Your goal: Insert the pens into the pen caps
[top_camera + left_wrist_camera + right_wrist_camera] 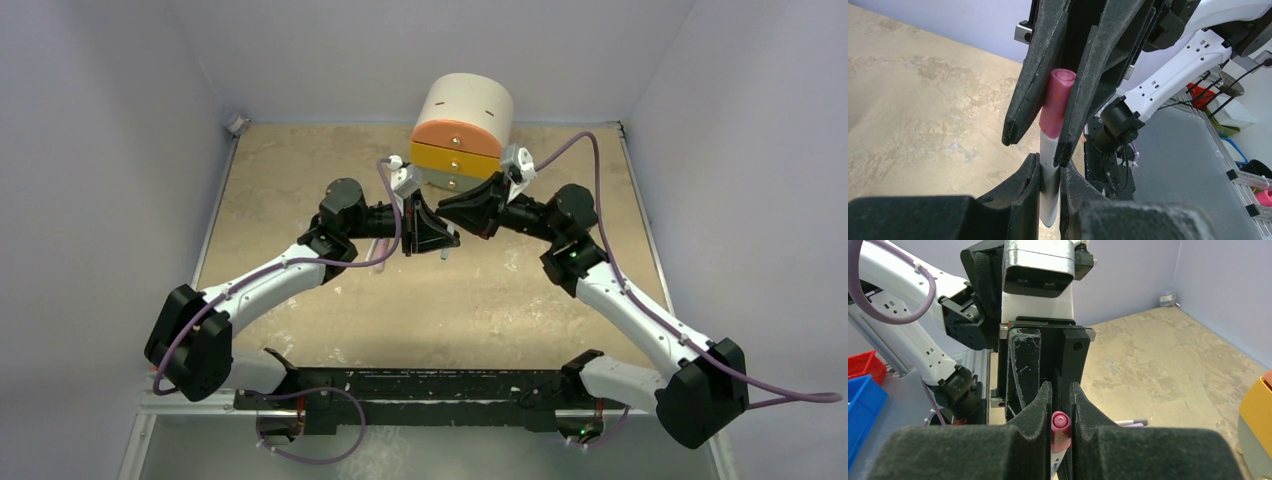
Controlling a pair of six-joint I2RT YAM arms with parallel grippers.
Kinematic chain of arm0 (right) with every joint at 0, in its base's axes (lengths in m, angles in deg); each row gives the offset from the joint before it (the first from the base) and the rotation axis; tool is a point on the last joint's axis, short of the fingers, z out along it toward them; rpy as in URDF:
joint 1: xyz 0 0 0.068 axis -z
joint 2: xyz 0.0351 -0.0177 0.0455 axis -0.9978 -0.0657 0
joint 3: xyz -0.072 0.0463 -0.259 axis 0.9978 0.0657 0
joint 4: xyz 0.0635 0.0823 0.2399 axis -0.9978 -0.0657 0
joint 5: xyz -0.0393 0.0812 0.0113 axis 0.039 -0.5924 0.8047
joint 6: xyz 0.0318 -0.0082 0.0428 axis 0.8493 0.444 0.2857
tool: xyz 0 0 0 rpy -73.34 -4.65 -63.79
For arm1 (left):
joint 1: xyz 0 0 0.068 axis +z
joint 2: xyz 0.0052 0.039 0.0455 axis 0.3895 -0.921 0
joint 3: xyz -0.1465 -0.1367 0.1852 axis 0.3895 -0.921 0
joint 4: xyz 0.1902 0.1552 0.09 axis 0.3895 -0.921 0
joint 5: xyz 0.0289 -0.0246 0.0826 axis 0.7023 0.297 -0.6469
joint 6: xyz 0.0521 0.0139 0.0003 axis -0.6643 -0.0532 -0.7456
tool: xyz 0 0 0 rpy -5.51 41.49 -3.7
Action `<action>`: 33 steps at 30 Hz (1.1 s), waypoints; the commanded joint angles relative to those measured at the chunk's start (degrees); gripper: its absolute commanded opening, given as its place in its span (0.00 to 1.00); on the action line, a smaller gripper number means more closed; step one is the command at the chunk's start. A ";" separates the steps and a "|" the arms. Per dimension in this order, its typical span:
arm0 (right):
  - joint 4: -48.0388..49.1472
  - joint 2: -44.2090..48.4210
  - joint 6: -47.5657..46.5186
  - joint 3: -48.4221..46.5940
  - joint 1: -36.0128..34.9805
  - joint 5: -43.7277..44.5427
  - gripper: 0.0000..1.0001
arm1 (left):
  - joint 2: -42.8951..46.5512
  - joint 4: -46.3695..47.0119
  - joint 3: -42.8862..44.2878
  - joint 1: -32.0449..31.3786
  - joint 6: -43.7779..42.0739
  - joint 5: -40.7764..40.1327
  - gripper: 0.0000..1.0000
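Item: I am clamping my left tool (1049, 165) on the white pen (1049, 207) and my right tool (1061, 390) on the pink cap (1058, 102), just before the drawer box (462, 135), cap sitting end-on along the pen's axis.

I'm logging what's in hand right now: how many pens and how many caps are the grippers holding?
Pens: 1, the white pen, clamped in the left gripper.
Caps: 1, the pink cap, on the pen's end, clamped in the right gripper.
Total: 2
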 commanded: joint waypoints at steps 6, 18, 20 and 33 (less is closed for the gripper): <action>-0.02 -2.20 9.93 10.33 -2.84 -12.64 0.00 | 4.21 18.69 5.82 1.97 1.72 -8.20 0.00; 0.36 -2.61 11.72 15.95 -3.90 -11.93 0.00 | 2.51 22.79 7.67 3.14 3.23 -8.82 0.00; 0.29 -3.25 11.87 16.56 -4.07 -12.56 0.00 | 2.22 22.74 8.20 3.41 3.26 -8.40 0.00; -4.76 -2.42 12.62 20.31 -5.79 -14.09 0.00 | 2.25 22.45 8.66 5.39 2.50 -8.59 0.00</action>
